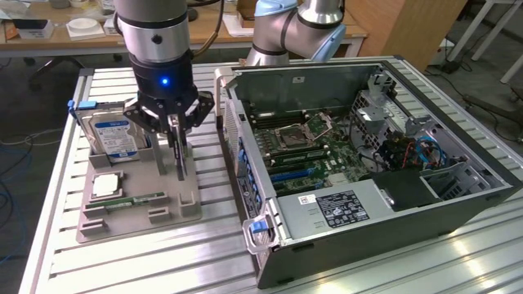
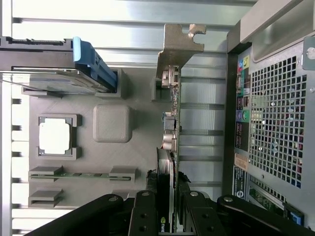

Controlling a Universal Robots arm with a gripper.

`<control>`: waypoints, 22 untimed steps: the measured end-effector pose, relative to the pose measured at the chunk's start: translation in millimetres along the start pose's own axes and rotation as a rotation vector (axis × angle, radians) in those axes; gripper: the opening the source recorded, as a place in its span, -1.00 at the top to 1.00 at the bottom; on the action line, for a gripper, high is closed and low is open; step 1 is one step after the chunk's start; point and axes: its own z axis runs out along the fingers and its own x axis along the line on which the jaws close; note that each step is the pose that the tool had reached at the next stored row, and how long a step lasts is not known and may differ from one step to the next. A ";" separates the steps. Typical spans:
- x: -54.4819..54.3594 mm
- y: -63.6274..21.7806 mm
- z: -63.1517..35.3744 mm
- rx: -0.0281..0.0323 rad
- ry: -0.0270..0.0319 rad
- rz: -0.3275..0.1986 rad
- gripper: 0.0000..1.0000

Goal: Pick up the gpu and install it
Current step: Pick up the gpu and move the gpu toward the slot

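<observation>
"Which step were you on?"

"Grasping. Your gripper [image 2: 171, 186] sat nearly closed, clamping the gpu [image 2: 173, 118], which stood on edge in the grey holder [image 1: 139, 211]. I judged lifting needed a straight pull."

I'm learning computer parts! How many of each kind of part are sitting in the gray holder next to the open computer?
hard drive: 1
processor chip: 1
memory stick: 1
gpu: 1
Total: 4
</observation>
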 end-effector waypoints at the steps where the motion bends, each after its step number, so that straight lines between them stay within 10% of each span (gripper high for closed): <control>1: 0.0 0.0 -0.2 0.0000 0.0000 0.000 0.48; 22: -0.1 0.3 -6.3 -0.0002 -0.0001 0.000 0.48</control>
